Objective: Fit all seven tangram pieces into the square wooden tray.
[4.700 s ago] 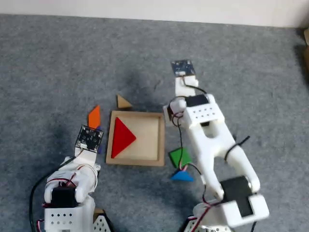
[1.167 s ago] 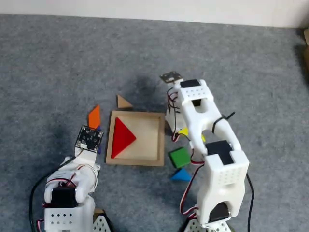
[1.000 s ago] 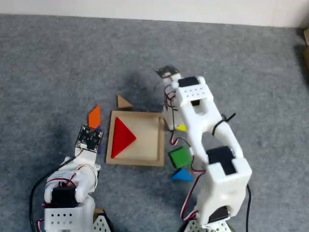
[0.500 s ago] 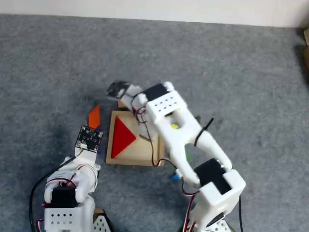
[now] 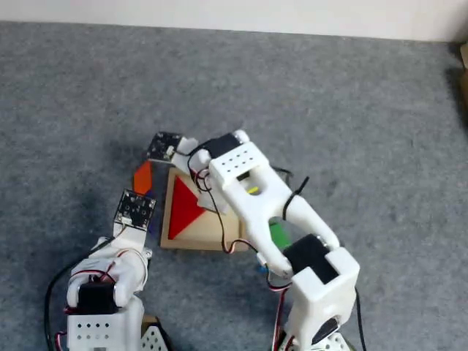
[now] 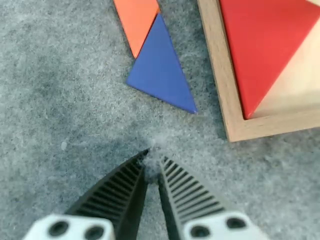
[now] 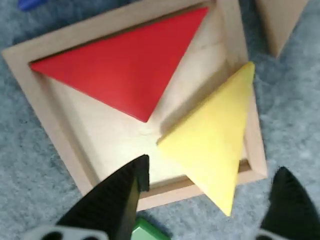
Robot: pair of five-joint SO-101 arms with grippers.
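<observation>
**A:** Where is the yellow triangle [image 7: 215, 140] now?

**B:** It lies between the jaws of the right gripper [image 7: 212, 167], which stand wide apart and, as far as I can see, do not touch it. One part is inside the wooden tray [image 7: 100, 29], next to the red triangle [image 7: 125, 75]. One tip goes out over the rim, so I judge it is not seated.

**A:** How will it handle?

**B:** I think it is light, stiff and thin, with smooth paint, so it can slip. It is better to take it across two edges, where the rim lifts it.

**A:** And the left gripper [image 6: 153, 157]?

**B:** Its jaws are together on nothing, low over the grey carpet [image 6: 60, 100]. The blue triangle [image 6: 162, 75] and the orange piece [image 6: 137, 17] lie just ahead of it, touching each other.

**A:** And the surface?

**B:** It is fuzzy carpet, which should brake sliding pieces. A plain wooden triangle [image 7: 280, 20] and a green piece [image 7: 147, 231] wait outside the tray.
</observation>
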